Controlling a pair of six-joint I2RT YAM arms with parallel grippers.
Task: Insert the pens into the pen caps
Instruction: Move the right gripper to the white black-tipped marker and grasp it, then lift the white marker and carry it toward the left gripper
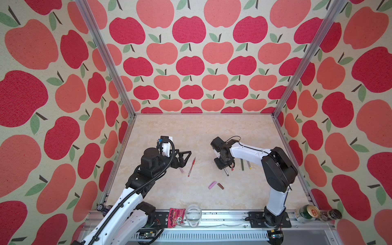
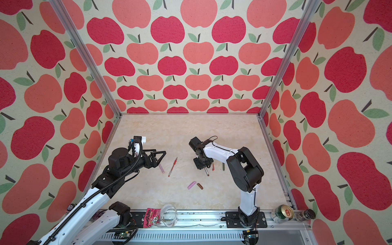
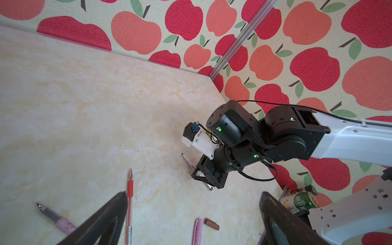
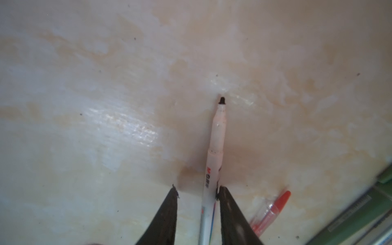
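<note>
Mostly white pen (image 4: 215, 137), black-tipped, printed barrel

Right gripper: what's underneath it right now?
A white pen lies on the table between the open fingers of the right gripper, one finger touching it. In both top views the gripper covers most of the pen; only its end shows.

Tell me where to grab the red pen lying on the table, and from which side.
Grip the red pen at mid-barrel, coming straight down with jaws across it: it lies flat, thin and straight, on the table, clear of the lilac pen beside it.
</note>
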